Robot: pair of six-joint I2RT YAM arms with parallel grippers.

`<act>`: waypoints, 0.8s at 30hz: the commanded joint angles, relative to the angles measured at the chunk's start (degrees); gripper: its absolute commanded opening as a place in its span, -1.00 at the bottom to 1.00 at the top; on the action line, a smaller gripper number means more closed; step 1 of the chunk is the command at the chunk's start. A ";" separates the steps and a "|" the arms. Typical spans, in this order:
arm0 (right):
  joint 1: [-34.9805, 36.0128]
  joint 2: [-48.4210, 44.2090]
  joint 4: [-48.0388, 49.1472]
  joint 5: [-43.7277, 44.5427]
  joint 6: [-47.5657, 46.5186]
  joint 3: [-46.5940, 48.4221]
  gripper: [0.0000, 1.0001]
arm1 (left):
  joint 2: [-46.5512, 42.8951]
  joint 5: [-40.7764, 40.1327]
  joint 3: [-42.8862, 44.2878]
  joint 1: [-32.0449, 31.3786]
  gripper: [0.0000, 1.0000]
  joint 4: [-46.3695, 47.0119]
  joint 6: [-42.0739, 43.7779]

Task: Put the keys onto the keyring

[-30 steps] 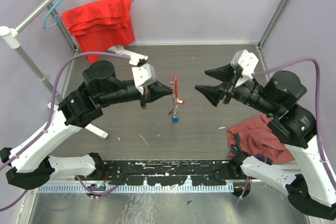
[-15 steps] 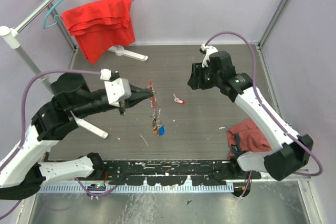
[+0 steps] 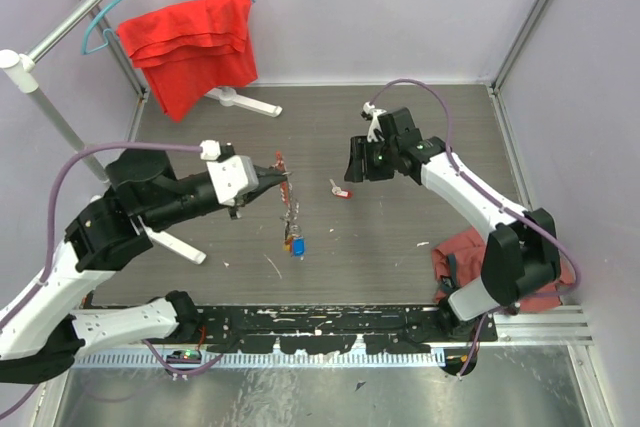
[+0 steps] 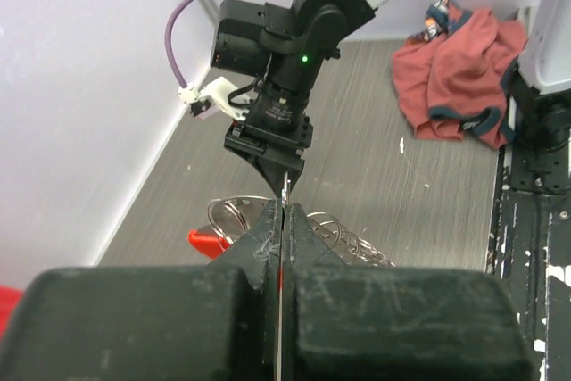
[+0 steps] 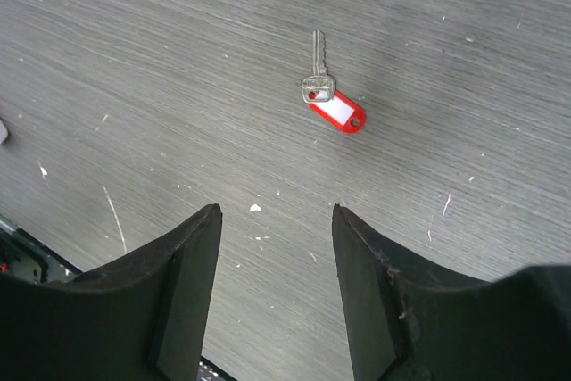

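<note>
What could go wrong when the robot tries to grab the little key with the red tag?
The key with the red tag lies flat on the table, ahead of the open right fingers rather than between them, so they might close on nothing or shove it away. The left fingers pinch the keyring only at their tips with other keys dangling below, so a bump could make the bunch swing or slip out.

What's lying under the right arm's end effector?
One silver key with a red tag lies flat on the grey table, below the open right end effector, untouched. The black fingers hide the table bits right behind them.
</note>
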 commanded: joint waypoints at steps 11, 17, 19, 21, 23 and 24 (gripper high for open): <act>-0.10 11.05 3.70 -2.83 -4.61 5.04 0.00 | -0.03 -11.51 -5.31 -0.14 -1.00 3.98 -0.69; 0.84 18.84 3.22 -6.48 -16.75 10.34 -0.03 | -2.24 -1.20 -10.84 -0.18 -1.00 3.84 10.32; 0.83 21.07 2.57 -5.04 -21.48 12.01 -0.01 | -2.76 -0.70 -11.72 -0.19 -1.00 4.31 12.03; 0.81 23.31 2.01 -4.67 -26.05 13.43 -0.01 | -2.80 -1.17 -11.49 -0.13 -1.00 3.79 12.97; 1.14 24.97 1.15 -5.78 -28.81 14.65 -0.01 | -2.57 -1.73 -10.85 -0.19 -1.00 2.93 13.60; 1.40 25.68 0.63 -6.35 -29.99 15.35 -0.01 | -2.47 -1.97 -10.65 -0.17 -1.00 2.67 13.75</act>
